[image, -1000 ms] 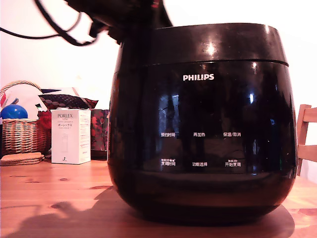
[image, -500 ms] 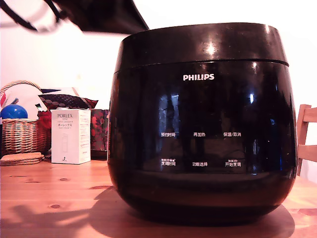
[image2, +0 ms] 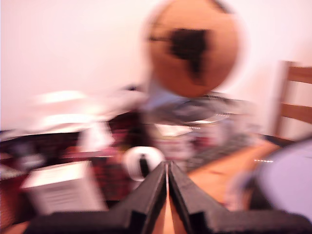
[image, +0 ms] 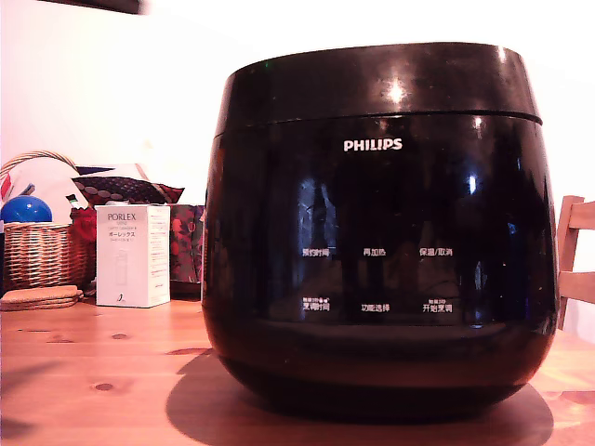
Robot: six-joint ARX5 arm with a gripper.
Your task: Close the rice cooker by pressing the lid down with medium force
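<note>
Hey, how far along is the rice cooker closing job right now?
Done, it seems: the lid sits flat on the rice cooker, leaving only a thin seam. In hand: nothing; in the blurred wrist view the hand has its fingers together, holding nothing, pointing away at table clutter. Left: probably nothing, though latching can't be confirmed.

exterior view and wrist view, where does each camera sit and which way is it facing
Exterior view: sits low, near table height, facing the front of the rice cooker with its lid down; a white PORLEX box and a basket stand at the exterior view's left. Only a dark sliver at the top edge, possibly the arm.
Wrist view: rides on the arm, looking out past the gripper, its fingers pressed together; heavily blurred.
Shared: the wooden table, a wooden chair and probably the white box.
</note>
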